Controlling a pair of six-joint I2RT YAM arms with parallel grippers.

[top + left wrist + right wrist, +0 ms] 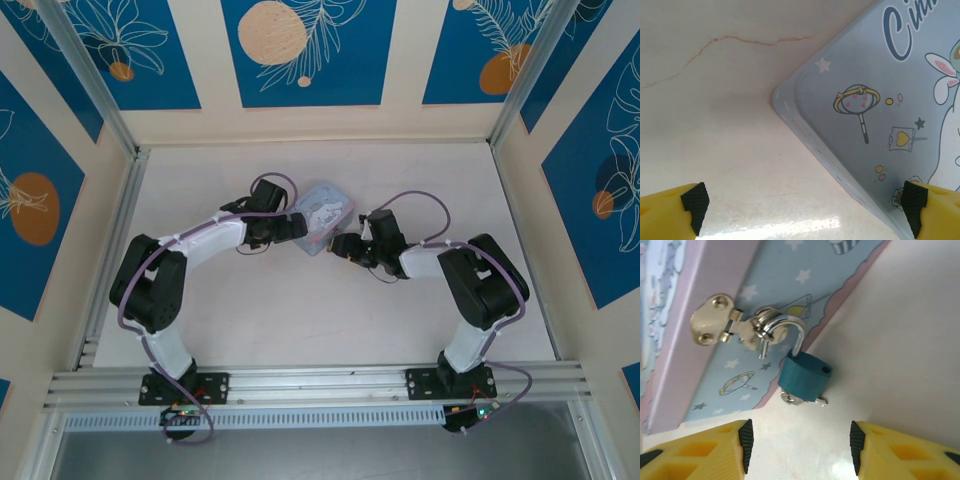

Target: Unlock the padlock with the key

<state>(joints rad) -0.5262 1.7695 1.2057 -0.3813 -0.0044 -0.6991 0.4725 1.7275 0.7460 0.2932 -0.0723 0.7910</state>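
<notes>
Cream tabletop (715,130); left pincer (802,206) wide open beside box (860,65) corner; right pincer (800,445) open, empty, facing padlock (804,377).

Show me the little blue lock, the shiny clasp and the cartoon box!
padlock (804,376), right wrist view, on its blue body.
clasp (714,320), right wrist view, on its screwed plate.
box (855,55), left wrist view, on its lid.

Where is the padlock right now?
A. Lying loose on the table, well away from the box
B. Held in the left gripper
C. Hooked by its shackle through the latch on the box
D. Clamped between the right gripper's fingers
C: in the right wrist view the padlock has its shackle looped through the latch on the box, while the right gripper stands open and empty in front of it.
</notes>
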